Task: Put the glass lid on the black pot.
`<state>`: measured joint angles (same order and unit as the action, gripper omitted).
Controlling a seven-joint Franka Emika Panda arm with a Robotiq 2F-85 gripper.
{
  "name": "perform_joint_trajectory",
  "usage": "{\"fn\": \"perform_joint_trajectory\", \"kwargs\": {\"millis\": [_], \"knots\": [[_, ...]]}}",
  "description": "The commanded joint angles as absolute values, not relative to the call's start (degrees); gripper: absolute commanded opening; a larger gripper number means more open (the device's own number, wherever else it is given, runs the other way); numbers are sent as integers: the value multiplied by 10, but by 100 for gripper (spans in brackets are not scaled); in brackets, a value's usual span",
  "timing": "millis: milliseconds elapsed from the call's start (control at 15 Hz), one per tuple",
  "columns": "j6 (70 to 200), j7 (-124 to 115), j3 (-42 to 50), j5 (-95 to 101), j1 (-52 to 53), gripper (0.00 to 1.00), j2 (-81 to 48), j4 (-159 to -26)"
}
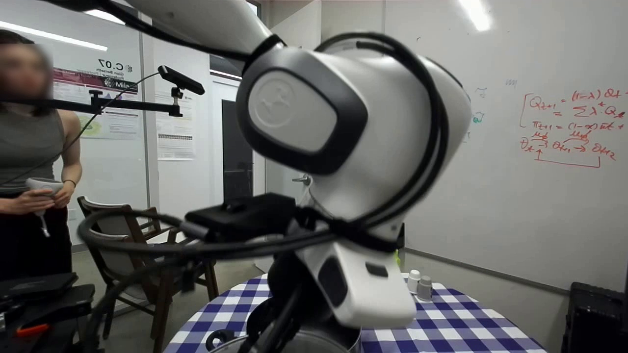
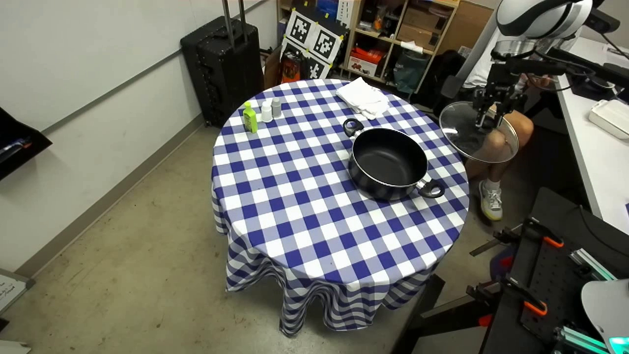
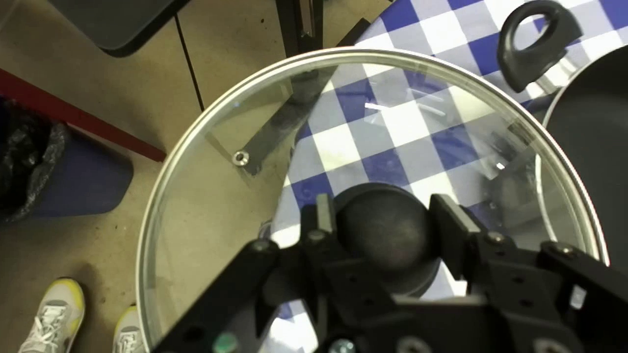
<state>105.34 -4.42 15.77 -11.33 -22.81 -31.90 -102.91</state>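
Observation:
The glass lid (image 2: 459,135) is in the air beside the table's edge in an exterior view. My gripper (image 2: 487,118) is shut on its black knob. In the wrist view the gripper's fingers (image 3: 385,220) stand on both sides of the round knob (image 3: 382,235), and the lid (image 3: 221,211) spreads out below. The black pot (image 2: 368,181) stands upright and open on the checkered table. The pot (image 3: 596,142) also shows at the right of the wrist view, where the lid's rim overlaps its edge. In an exterior view the arm hides most of the pot (image 1: 355,338).
A green bottle (image 2: 250,118), a white shaker (image 2: 267,111) and a grey shaker (image 2: 276,107) stand at the table's far side. A white cloth (image 2: 363,98) lies behind the pot. A person sits beyond the lid, near a white desk (image 2: 607,162).

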Motion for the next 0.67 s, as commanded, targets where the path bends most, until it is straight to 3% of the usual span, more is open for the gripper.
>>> {"fn": "perform_joint_trajectory", "kwargs": {"millis": [0, 600], "knots": [[1028, -53, 133, -89, -179, 26, -256, -1030], [997, -38, 41, -108, -88, 26, -330, -885]]}}
